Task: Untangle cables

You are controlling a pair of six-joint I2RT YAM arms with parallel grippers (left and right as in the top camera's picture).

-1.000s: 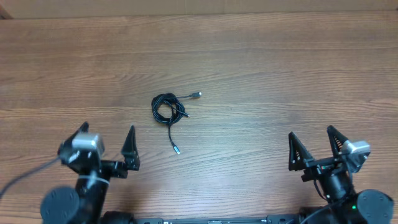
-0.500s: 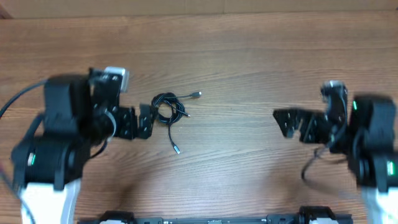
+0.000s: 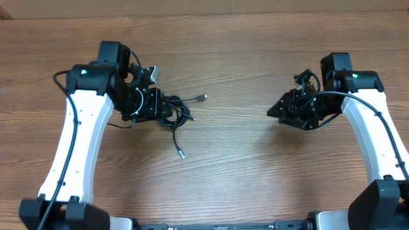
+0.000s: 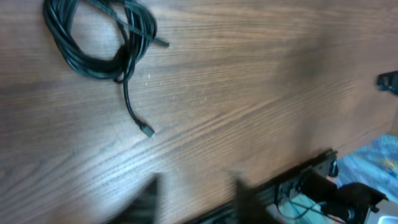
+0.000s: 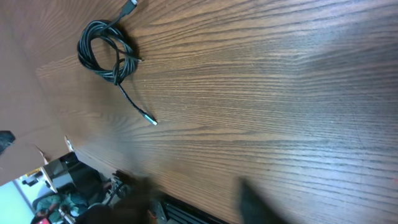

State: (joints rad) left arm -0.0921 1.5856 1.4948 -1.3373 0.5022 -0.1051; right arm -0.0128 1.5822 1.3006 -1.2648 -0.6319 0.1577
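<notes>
The cables (image 3: pixel 171 110) lie as one small black coil on the wooden table, left of the middle. One silver-tipped plug (image 3: pixel 201 97) points right and another (image 3: pixel 181 154) trails toward the front. My left gripper (image 3: pixel 160 105) hovers at the coil's left edge; it is well above the table and does not touch it. In the left wrist view the coil (image 4: pixel 99 37) sits far up left, and my blurred left gripper (image 4: pixel 196 199) shows a gap with only wood in it. My right gripper (image 3: pixel 273 113) is well to the right, pointing left at the coil (image 5: pixel 102 50), its jaws (image 5: pixel 196 199) apart and empty.
The brown wooden table (image 3: pixel 243 166) stretches around the coil. A dark rail (image 3: pixel 217 225) runs along the front edge, with the arm bases and loose wiring (image 4: pixel 323 193) there. A lighter strip (image 3: pixel 204 6) borders the far edge.
Both arms moved down and reached out from the front edge over the table. The left gripper arrived beside the coil. Both pairs of jaws stand narrower than before. The cables have not moved.
</notes>
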